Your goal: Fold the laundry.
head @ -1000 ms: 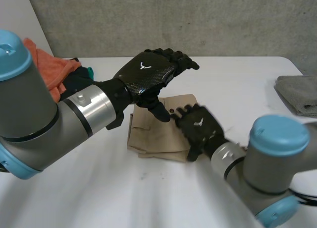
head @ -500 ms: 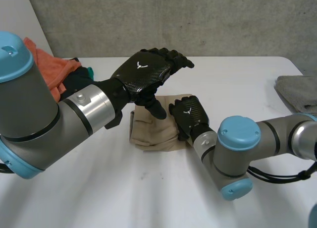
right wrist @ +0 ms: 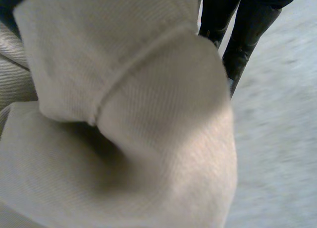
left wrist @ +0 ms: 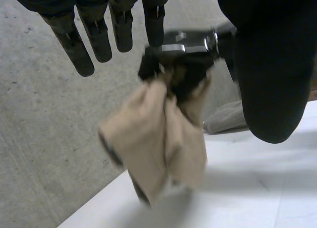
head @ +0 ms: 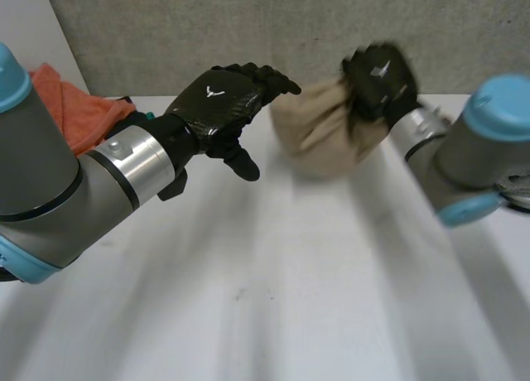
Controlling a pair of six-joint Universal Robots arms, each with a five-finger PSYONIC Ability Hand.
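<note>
**Entry: beige garment, gripped in a bunch and hanging off the table**

- Beige garment [head: 319, 137]: it is hanging in a loose bundle from the right hand, clear of the white table [head: 281, 298] and above its far side. It is crumpled rather than flat, so the folding is judged to be barely under way.
- Right hand [head: 377, 74]: it is clenching a gathered handful of the garment's upper part. In the right wrist view, cloth is bulging under the palm. A grip like this probably suits carrying or shaking the piece out, not creasing it.
- Left hand [head: 217, 108]: it is hovering near the garment, apart from it, holding nothing. Its fingers [left wrist: 74, 45] are stretching out straight, likely waiting to catch a free edge.
- Orange cloth [head: 74, 112]: it is lying heaped at the table's far left, presumably awaiting its turn.
- Grey cloth [left wrist: 225, 121]: it is resting on the table beyond the garment.
</note>
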